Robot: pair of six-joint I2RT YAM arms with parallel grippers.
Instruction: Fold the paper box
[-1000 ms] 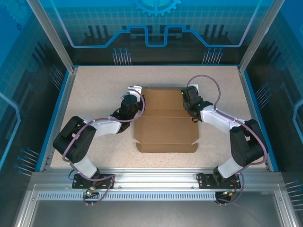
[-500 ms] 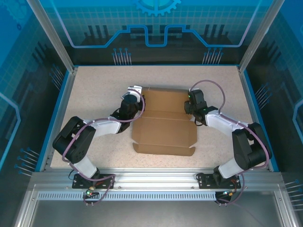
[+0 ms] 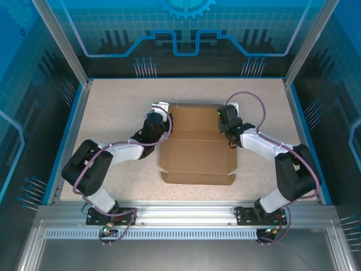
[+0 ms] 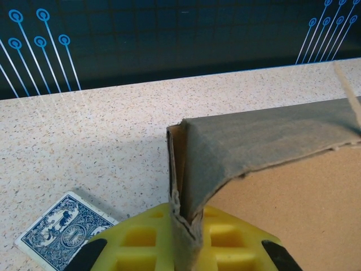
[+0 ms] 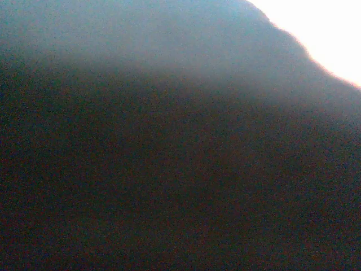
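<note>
the paper box (image 3: 197, 149) is at the middle of the table (image 3: 121, 101), its far part held up off it, long axis running near to far. its far-left corner is pinched by the left gripper (image 4: 183, 240). the right gripper (image 3: 227, 117) is set at the far-right edge, its width not to be told. a blue card pack (image 4: 65, 230) is seen from the left wrist.

The left arm (image 3: 93, 169) rises from its base, its elbow bent out to the left and its forearm reaching inward and away. The left pincer (image 3: 160, 108) points toward the far side. In the wrist view, its yellow fingers (image 4: 141, 243) are pressed together on an upright flap of the paper box (image 4: 254, 135). The right arm (image 3: 293, 175) mirrors this pose, with its elbow out to the right and its forearm angled inward. The right pincer (image 3: 229, 112) sits at the box's far right corner. Its wrist view is dark, so how its jaws stand cannot be told.
</note>
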